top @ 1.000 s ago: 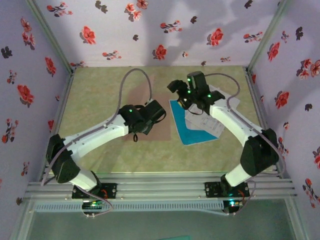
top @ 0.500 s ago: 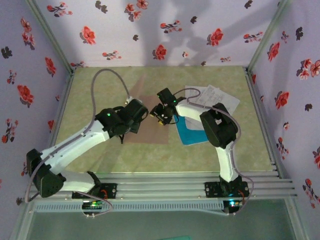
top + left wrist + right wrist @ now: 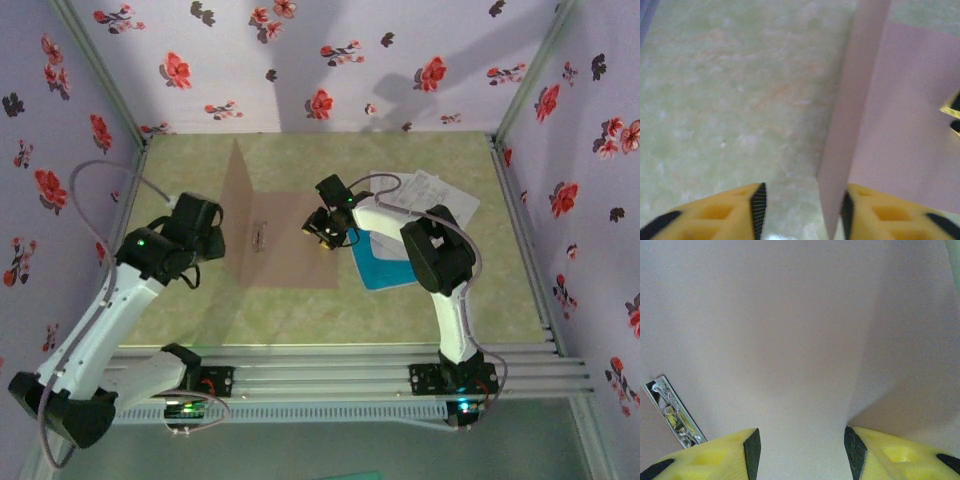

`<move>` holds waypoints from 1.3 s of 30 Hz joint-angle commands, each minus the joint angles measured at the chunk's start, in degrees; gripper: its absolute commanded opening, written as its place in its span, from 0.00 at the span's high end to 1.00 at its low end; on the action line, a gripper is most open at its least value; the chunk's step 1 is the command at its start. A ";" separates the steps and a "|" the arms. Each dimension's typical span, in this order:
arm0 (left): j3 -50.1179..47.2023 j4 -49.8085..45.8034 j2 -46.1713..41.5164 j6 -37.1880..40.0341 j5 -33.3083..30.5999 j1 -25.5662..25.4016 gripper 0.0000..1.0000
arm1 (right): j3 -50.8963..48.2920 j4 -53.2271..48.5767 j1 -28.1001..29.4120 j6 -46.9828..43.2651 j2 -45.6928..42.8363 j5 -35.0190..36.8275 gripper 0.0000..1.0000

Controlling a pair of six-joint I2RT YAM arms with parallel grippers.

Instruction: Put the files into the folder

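Right gripper (image 3: 319, 231) hangs over the folder (image 3: 285, 255), arm (image 3: 436, 252) partly hiding files (image 3: 428, 193).

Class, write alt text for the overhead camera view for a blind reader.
A tan folder lies open, its left cover upright beside the left gripper. The right gripper is over its flat half; white papers and a blue sheet lie further right.

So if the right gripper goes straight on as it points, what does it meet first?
Probably the folder: its open inner face lies ahead of the right gripper; the metal clip sits left of that line.
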 commanded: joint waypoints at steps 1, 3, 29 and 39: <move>-0.18 -7.08 -0.98 -2.53 1.88 5.20 0.44 | -2.93 -8.42 -1.01 -1.69 1.35 2.86 0.49; 0.14 -8.66 -0.41 -2.71 3.55 10.16 0.39 | -2.92 -8.32 -1.11 -1.65 1.36 2.88 0.49; 19.24 -5.50 14.84 -10.95 29.61 22.67 0.39 | 0.75 -11.31 -2.88 -6.72 1.75 1.51 0.46; 7.91 14.77 30.17 -6.13 36.97 16.41 0.37 | 8.11 -14.45 -3.10 -11.40 -2.84 0.90 0.33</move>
